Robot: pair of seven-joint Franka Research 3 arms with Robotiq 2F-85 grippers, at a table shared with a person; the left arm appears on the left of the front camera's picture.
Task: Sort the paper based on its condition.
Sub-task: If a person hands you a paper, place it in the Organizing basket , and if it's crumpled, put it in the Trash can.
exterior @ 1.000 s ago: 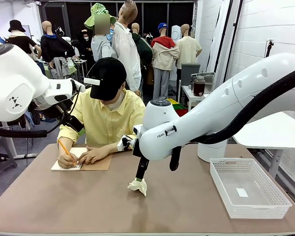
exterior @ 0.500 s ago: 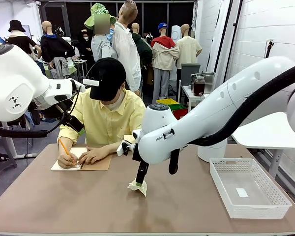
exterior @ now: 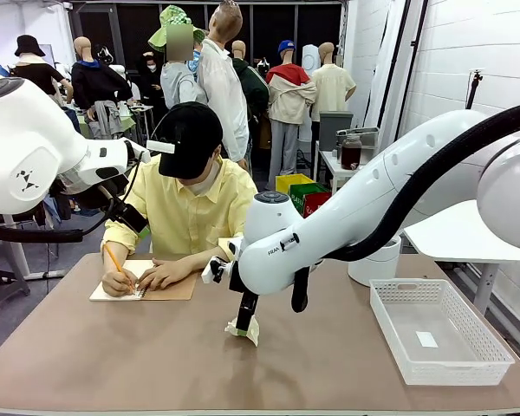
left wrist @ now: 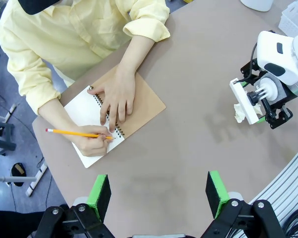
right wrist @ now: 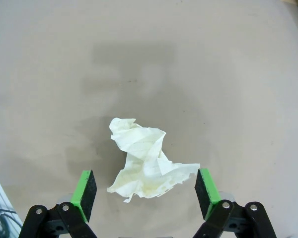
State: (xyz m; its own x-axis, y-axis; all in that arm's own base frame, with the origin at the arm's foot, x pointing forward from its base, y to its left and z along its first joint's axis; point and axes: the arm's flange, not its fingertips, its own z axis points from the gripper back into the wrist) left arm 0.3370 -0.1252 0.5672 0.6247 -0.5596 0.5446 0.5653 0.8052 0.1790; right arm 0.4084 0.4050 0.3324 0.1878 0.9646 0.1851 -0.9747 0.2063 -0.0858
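Here, crumpled paper [right wrist: 146,163], between parted fingers [right wrist: 84,193] of right end effector [right wrist: 144,173]

A robotics lab in a plain industrial hall. A white left robot arm [exterior: 35,147] and right robot arm [exterior: 373,199] reach over a brown table [exterior: 113,355]. Behind are a white-painted block wall [exterior: 477,61], coloured plastic crates [exterior: 305,189] and a side table [exterior: 336,166] holding a jar [exterior: 351,152].
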